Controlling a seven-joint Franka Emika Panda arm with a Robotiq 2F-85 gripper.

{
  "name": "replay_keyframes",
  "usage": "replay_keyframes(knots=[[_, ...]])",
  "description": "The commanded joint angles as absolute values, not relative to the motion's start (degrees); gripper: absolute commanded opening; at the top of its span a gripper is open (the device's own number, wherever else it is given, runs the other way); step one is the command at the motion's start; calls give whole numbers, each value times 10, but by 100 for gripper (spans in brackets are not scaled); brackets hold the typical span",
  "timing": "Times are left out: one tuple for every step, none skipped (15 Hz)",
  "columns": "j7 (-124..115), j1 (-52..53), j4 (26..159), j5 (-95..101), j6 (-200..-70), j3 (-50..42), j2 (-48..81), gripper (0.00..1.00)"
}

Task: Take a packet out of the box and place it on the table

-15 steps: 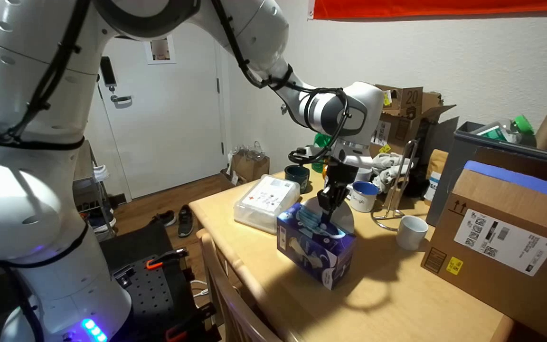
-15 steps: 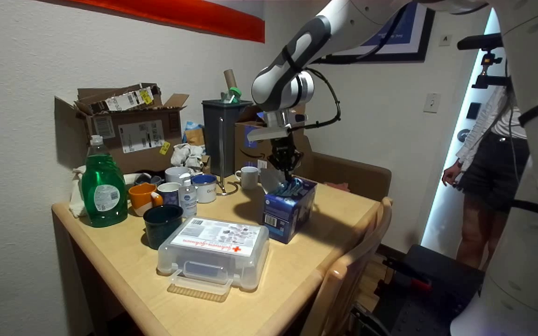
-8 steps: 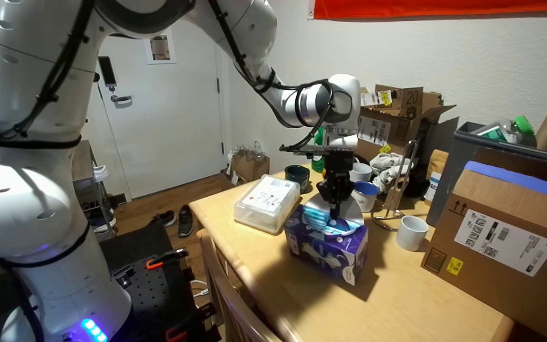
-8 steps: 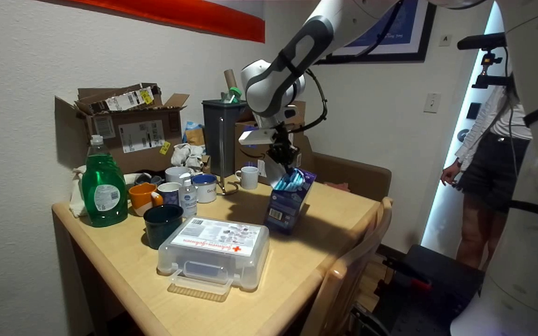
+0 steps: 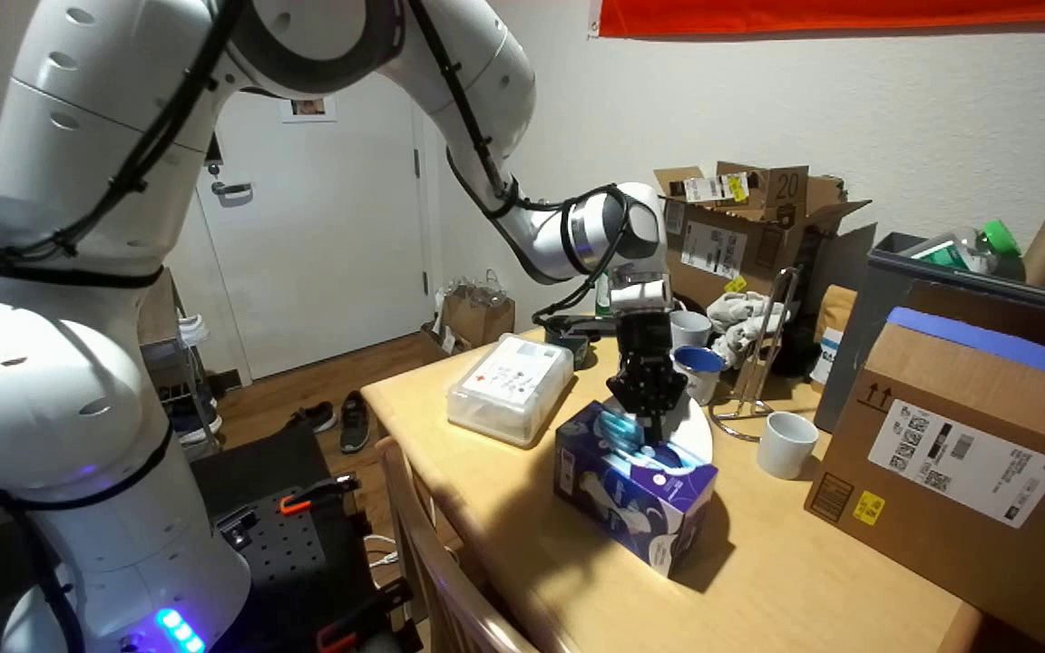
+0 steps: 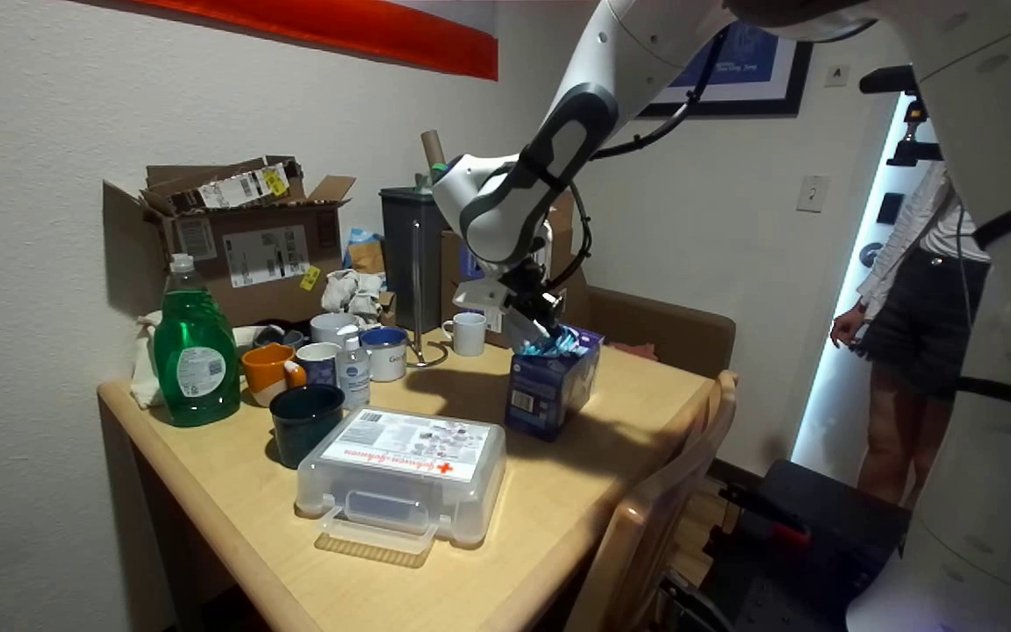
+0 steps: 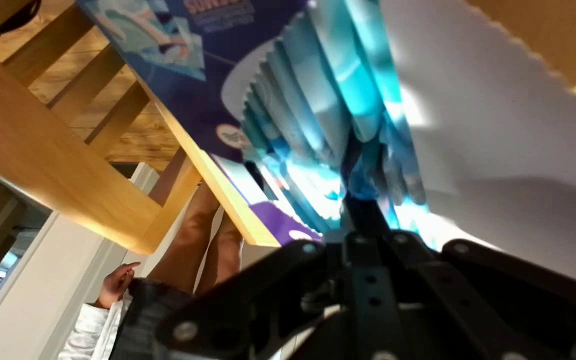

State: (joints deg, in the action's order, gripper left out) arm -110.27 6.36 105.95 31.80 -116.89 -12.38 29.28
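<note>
The dark blue-and-purple box (image 5: pixel 633 519) stands on the light wooden table (image 5: pixel 813 571), and shows in both exterior views (image 6: pixel 542 397). Its top is open, with a white flap (image 7: pixel 498 125) raised on one side. Several light-blue packets (image 7: pixel 318 100) are packed in its opening. My gripper (image 7: pixel 363 197) points down into the opening, its fingers close together at a crumpled blue packet (image 7: pixel 364 182). It seems shut on that packet, though the fingertips are partly hidden among the packets. The gripper also shows above the box in both exterior views (image 5: pixel 654 433) (image 6: pixel 551 328).
A clear first-aid case (image 5: pixel 512 388) lies beside the box. Mugs (image 5: pixel 698 370), a metal stand (image 5: pixel 763 363) and a white mug (image 5: pixel 787 444) stand behind it. A large brown carton (image 5: pixel 958 472) is at the side. A wooden chair (image 5: pixel 436 562) is at the table edge.
The box shifted and tilted up with my gripper half a second ago. Now it stands lower and straighter, farther from the first-aid case. The arm has dropped and the gripper stays in the opening.
</note>
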Motion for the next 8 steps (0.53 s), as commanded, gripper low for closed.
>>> replay_keyframes(knots=[[-1130,72,1029,343,-1143,-124,326,0],[-1131,75,1027,348,-1141,-125,328,0],[-1134,78,1026,352,-1139,-125,327,0],[-1142,82,1025,358,-1136,-125,326,0],[-1143,84,1026,363,-1134,-123,321,0],[-1149,88,1027,370,-1131,-122,316,0],[-1157,92,1028,375,-1130,-121,312,0],[-1160,94,1028,378,-1131,-118,310,0]])
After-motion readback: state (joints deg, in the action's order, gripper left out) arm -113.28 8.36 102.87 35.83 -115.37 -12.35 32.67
